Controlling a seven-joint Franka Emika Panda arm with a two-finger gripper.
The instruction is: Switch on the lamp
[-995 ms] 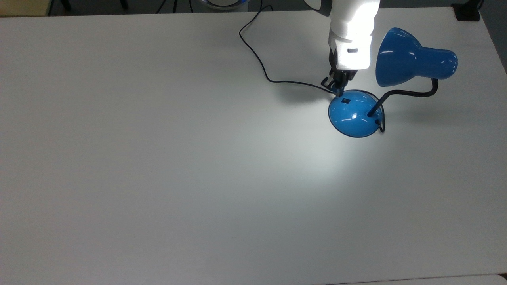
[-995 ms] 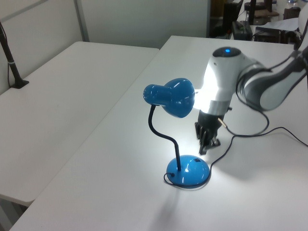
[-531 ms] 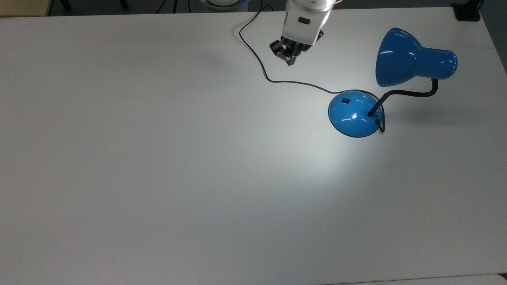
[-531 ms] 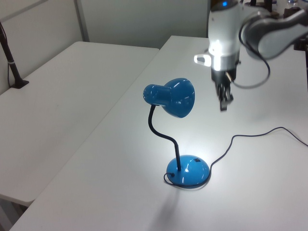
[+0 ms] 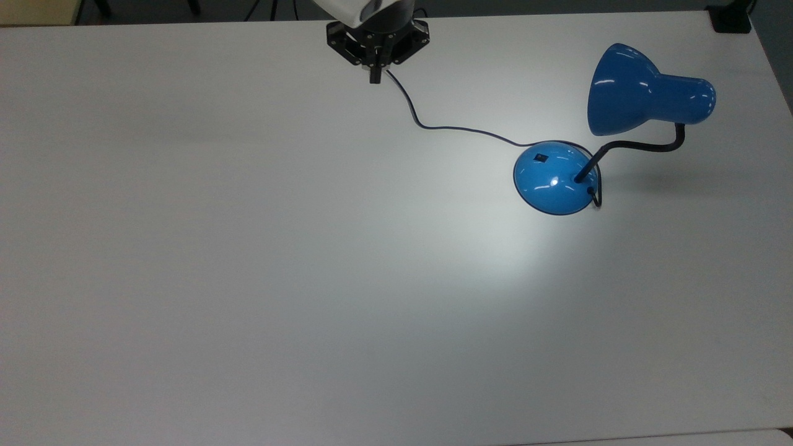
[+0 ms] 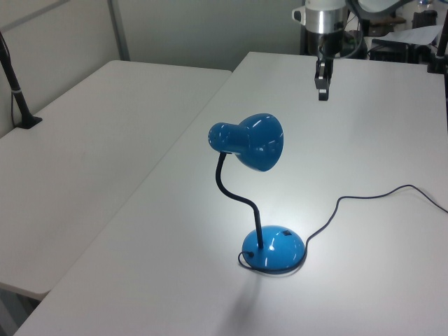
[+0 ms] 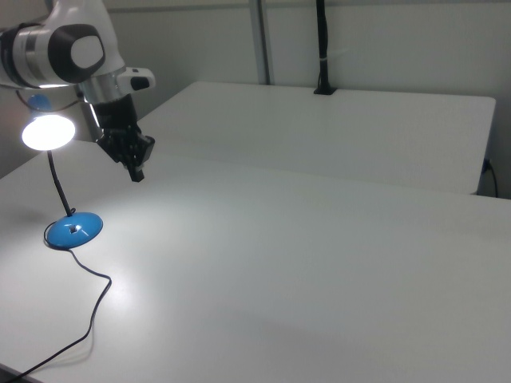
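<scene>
The blue lamp stands on the white table at the top view's right, with its domed base (image 5: 553,180), black switch (image 5: 542,157) and bell shade (image 5: 644,93) on a bent black neck. It is lit: the shade glows white (image 7: 46,132) and a bright patch lies on the table. In the left view the lamp base (image 6: 274,250) sits near the bottom. My gripper (image 5: 375,77) hangs shut and holds nothing, high above the table's far edge and well away from the base. The gripper (image 6: 323,91) (image 7: 137,172) points straight down.
The lamp's thin dark cord (image 5: 433,127) snakes from the base toward the far edge under the gripper. A second white table (image 6: 91,133) stands beside this one, with a black clamped post (image 6: 17,91). A black block (image 5: 731,18) sits at the top view's upper right corner.
The gripper has lifted off the lamp base near the switch and drawn back to the top view's top middle. The lamp stays lit and has not moved.
</scene>
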